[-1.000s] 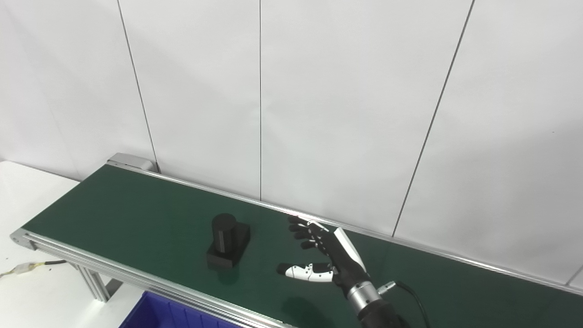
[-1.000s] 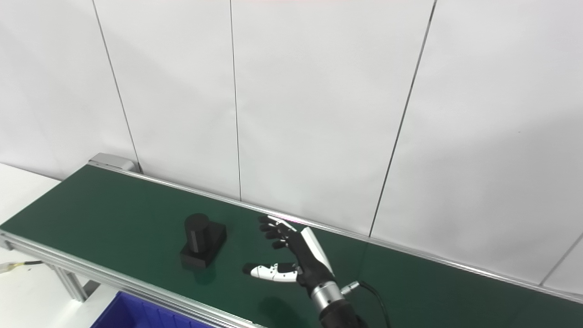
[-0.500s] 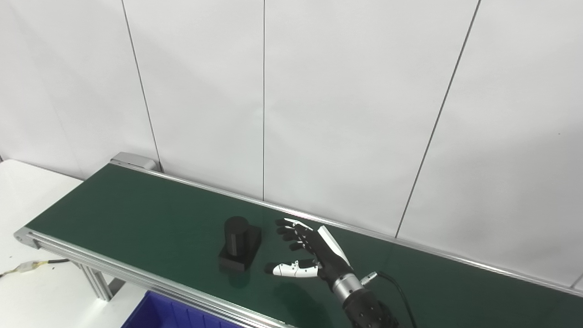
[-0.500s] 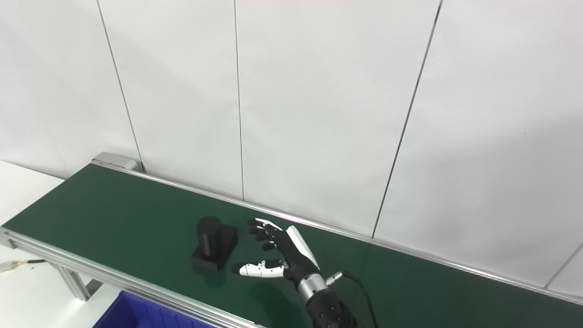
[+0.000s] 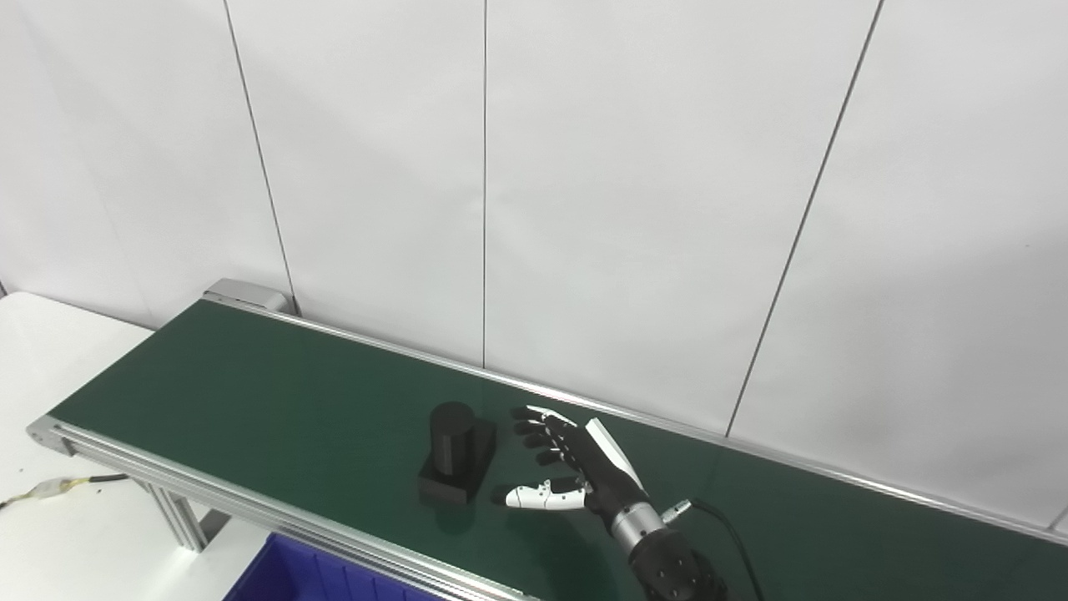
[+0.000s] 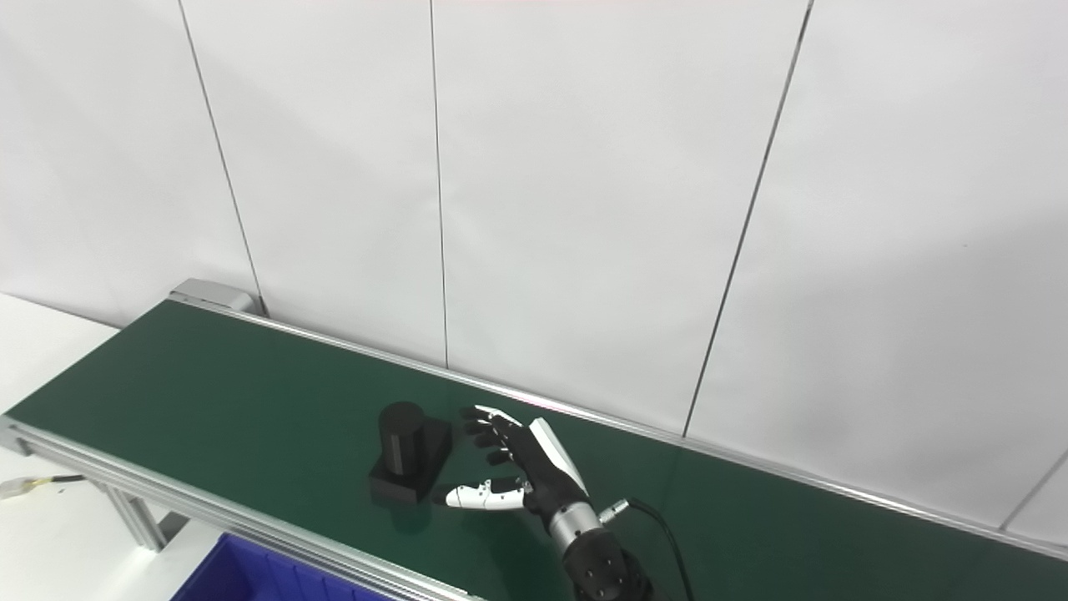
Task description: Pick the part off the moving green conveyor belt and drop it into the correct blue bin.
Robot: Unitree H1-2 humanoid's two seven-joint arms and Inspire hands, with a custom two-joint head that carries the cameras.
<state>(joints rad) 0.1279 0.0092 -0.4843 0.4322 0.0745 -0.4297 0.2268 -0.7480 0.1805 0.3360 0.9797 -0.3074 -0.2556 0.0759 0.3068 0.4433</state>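
One black part (image 5: 455, 455), a short upright cylinder standing on a flat square block, sits on the long dark green conveyor belt (image 5: 250, 392) with silver aluminium side rails, nearer the belt's front rail than its back one. One robot hand is in view: the right hand (image 5: 576, 467), black with a white back plate and a white thumb, reaching in from the bottom edge on a black forearm with a silver wrist ring. Its fingers (image 5: 534, 430) are spread apart and point toward the part, and the thumb stretches out low over the belt toward the part's base. The hand holds nothing; the fingertips are just beside the part's right side, and whether they touch it cannot be told. One black cable (image 6: 659, 522) loops from the wrist across the belt. One deep blue plastic bin (image 5: 325, 576) shows at the bottom edge, below the front rail. One thin cable with a pale connector (image 5: 50, 488) lies on the white table (image 5: 42, 351) at the left. White wall panels (image 5: 626, 192) rise behind the belt.
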